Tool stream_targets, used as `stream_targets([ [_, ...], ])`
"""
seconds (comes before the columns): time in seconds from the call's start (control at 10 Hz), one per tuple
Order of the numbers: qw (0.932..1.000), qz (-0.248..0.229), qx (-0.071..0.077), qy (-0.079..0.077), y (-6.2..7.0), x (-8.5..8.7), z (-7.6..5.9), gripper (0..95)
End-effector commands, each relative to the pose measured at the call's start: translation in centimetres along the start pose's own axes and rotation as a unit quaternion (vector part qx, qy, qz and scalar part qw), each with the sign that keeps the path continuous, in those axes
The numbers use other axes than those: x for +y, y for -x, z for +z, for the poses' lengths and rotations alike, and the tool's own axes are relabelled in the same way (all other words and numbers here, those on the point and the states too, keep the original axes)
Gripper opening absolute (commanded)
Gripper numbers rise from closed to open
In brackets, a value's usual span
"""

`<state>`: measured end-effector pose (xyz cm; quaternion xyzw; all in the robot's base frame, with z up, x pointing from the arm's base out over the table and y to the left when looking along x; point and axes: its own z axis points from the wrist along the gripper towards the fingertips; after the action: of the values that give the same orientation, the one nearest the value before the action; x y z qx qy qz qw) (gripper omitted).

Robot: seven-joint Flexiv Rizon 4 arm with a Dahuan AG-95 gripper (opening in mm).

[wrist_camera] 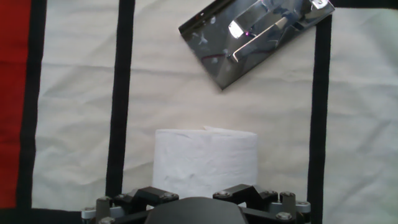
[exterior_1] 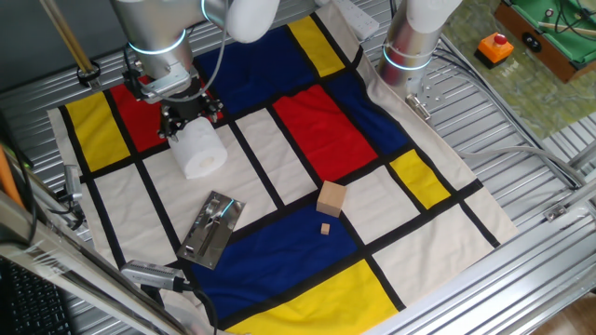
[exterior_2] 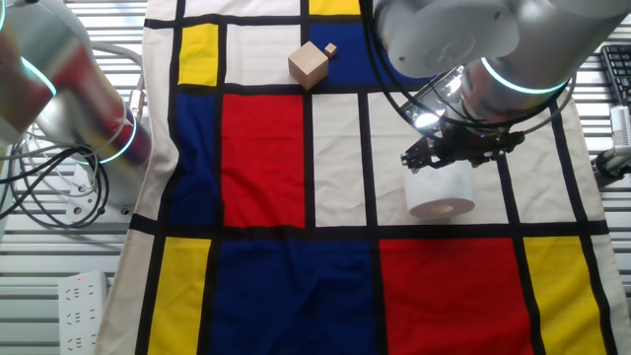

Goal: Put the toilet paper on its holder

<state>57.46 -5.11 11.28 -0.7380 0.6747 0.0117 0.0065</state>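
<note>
Gripper (exterior_1: 190, 124) open above toilet paper (exterior_1: 200, 149) on the cloth (exterior_1: 307, 200).

You see a metal slatted table (exterior_1: 521, 186) covered by a colour-block cloth (exterior_1: 307, 140). On the cloth lie a white toilet paper roll (exterior_1: 200, 149), a shiny metal holder (exterior_1: 212, 228), a wooden cube (exterior_1: 331, 198) and a tiny wooden piece (exterior_1: 325, 228).
</note>
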Motion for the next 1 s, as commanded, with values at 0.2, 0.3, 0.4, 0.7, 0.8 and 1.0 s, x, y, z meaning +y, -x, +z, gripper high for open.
stream_targets([
  [0.2,1.0,0.002,-0.001,0.0,0.0,-0.1,0.4,95.0],
  [0.3,1.0,0.003,-0.001,-0.003,0.1,-0.2,0.6,95.0],
  [0.4,1.0,0.004,-0.001,-0.004,0.1,-0.2,0.8,95.0],
  [0.7,0.9999,0.011,0.0,-0.005,0.2,-0.3,1.4,95.0],
  [0.8,0.9999,0.012,0.0,-0.006,0.2,-0.4,1.4,95.0],
  [1.0,0.9999,0.015,0.001,-0.009,0.3,-0.4,1.5,95.0],
])
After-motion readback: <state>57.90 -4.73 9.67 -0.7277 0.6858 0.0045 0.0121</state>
